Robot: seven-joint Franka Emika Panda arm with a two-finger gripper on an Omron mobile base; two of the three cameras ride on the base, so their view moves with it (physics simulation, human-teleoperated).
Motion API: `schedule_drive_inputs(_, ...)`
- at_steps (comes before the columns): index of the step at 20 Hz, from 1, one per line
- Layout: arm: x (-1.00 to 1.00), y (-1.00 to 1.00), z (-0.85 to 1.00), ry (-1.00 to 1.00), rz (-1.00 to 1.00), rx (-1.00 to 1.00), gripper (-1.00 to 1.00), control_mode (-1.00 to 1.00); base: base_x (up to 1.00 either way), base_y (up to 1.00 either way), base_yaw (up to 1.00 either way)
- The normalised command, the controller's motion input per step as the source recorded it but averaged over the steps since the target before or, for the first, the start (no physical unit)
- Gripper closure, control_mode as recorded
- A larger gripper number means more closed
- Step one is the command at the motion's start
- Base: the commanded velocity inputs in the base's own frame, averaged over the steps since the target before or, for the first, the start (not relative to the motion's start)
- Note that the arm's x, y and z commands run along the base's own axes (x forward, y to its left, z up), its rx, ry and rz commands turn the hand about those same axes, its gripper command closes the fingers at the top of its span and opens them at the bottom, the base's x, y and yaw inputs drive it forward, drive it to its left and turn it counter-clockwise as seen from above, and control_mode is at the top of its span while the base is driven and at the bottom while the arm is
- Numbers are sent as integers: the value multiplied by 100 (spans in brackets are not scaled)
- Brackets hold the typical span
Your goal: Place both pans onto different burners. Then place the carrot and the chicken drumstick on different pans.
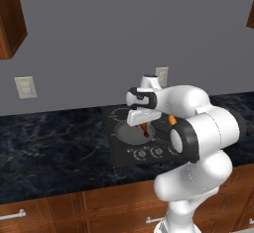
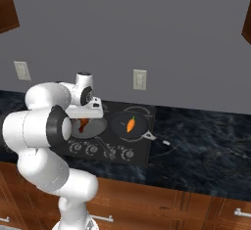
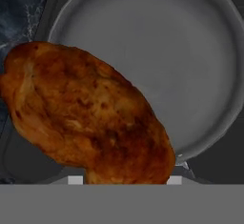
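My gripper (image 1: 143,123) hangs over the left of the black cooktop (image 1: 119,153) and is shut on the glossy brown chicken drumstick (image 1: 145,130), which dangles below the hand. Under it lies a round grey pan (image 1: 128,134) on a front burner. In the hand view the drumstick (image 3: 90,118) fills the lower left, held above that pan (image 3: 157,61) and partly over its rim. In the right base view the drumstick (image 2: 83,124) hangs above the grey pan (image 2: 95,128). The orange carrot (image 2: 131,125) lies in a second, darker pan (image 2: 120,124) on the burner to the right.
Round knobs (image 2: 91,149) run along the cooktop's front edge. The dark pan's handle (image 2: 156,137) sticks out over the black marble counter (image 2: 206,146). Wall outlets (image 2: 139,79) sit behind the stove, and wooden cabinets (image 1: 59,207) run below.
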Motion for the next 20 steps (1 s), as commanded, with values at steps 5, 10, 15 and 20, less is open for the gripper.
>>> schedule_drive_inputs(5,29,-3,-3,0,0,0,100,-100,0,0,0)
schedule_drive_inputs(10,29,0,0,0,0,0,100,-100,0,0,0)
schedule_drive_inputs(15,21,0,-12,0,0,0,100,-100,0,0,0)
schedule_drive_inputs(20,19,0,-27,0,0,0,100,-100,0,0,0)
